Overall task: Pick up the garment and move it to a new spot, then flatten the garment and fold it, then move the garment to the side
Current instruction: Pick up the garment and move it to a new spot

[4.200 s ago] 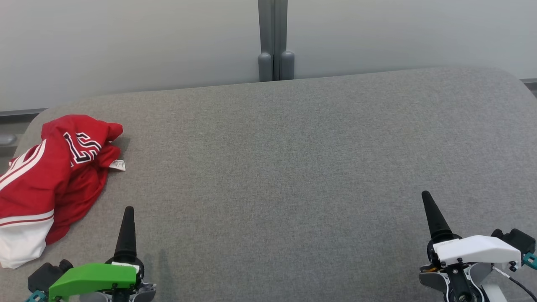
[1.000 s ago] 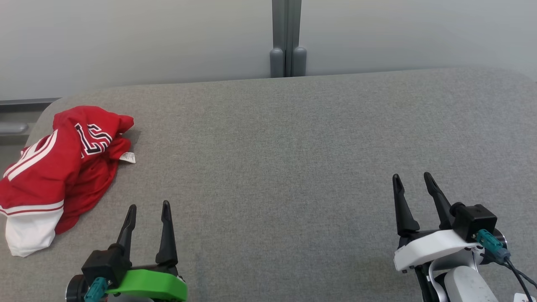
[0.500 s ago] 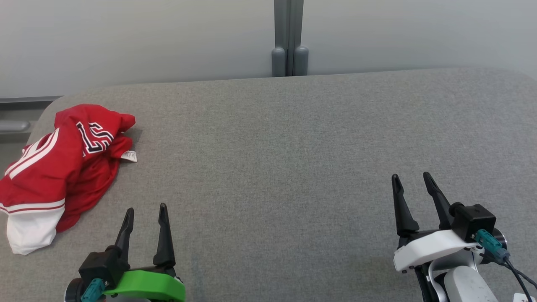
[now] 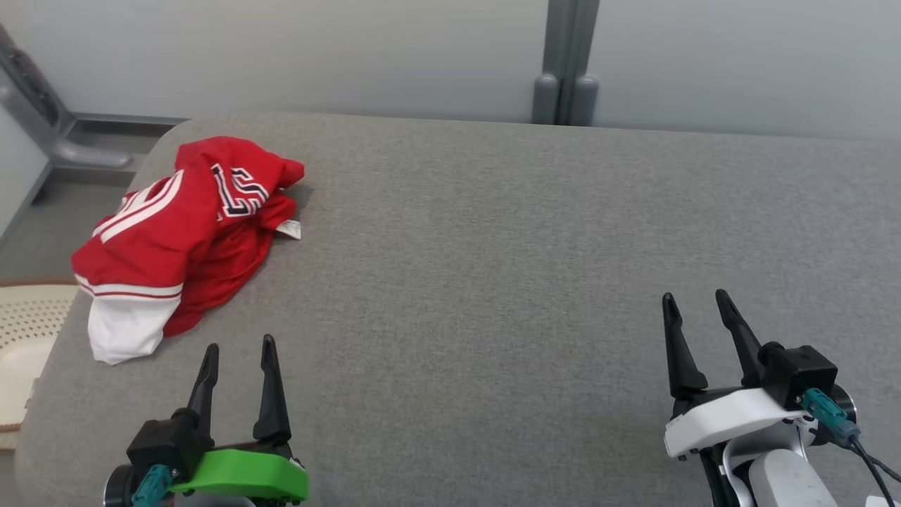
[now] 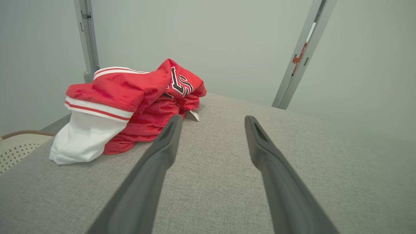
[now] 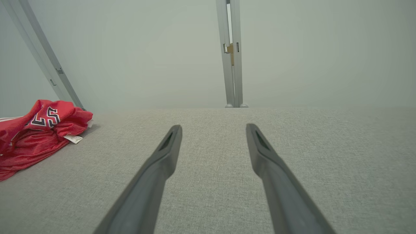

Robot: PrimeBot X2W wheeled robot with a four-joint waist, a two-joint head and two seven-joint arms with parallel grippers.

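The garment is a red jersey with white stripes, a white hem and black-and-white lettering, crumpled in a heap near the far left corner of the grey padded table. My left gripper hovers open just short of the heap, nothing between its fingers. In the left wrist view the garment lies ahead and to the left of the open left gripper. At the lower right my right gripper stands open over bare table. The right wrist view shows the garment far left of the open right gripper.
A pale perforated basket sits off the table's left edge. Grey partition walls with a post stand behind the table. The table's left edge runs close to the garment.
The head camera has turned left, so the whole picture has shifted right and the basket has come into view. Both grippers stay open and have turned and risen a little.
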